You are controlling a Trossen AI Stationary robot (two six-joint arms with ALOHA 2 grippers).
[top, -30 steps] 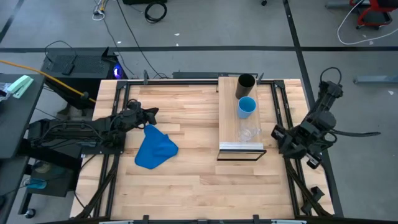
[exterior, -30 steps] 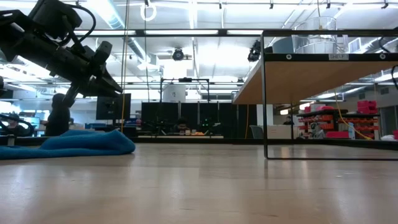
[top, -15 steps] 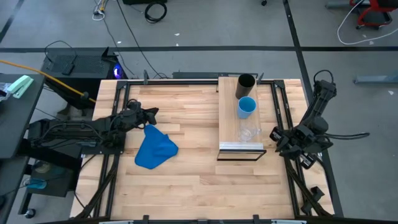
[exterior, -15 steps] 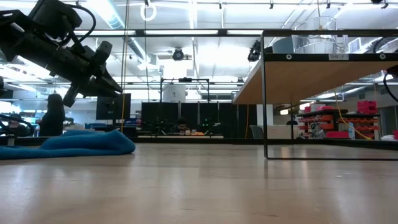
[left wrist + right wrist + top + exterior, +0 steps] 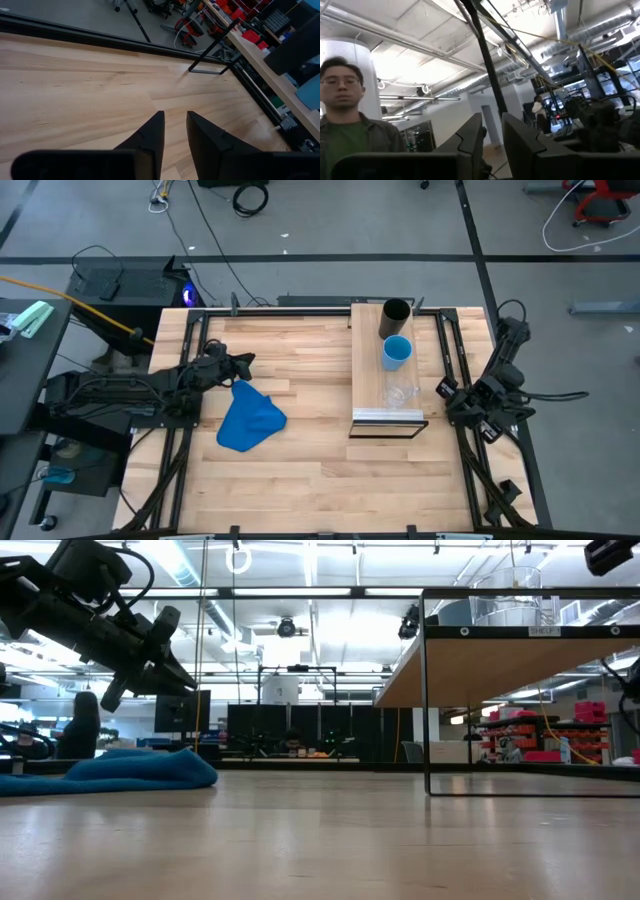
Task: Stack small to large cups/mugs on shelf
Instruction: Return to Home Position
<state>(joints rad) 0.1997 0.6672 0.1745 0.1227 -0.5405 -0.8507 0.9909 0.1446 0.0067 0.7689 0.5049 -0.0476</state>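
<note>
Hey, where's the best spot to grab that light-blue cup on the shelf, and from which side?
Probably by the rim, from straight above. The light-blue cup stands upright and mouth-up on the shelf, with the black cup close on one side and the clear cup on the other. The right gripper, beside the shelf, is the nearer one; one finger inside the rim looks safest.

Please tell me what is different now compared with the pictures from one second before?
Only the right arm moved: its hand came down a little and holds nothing. The left hand, blue cloth and three cups stayed put.
</note>
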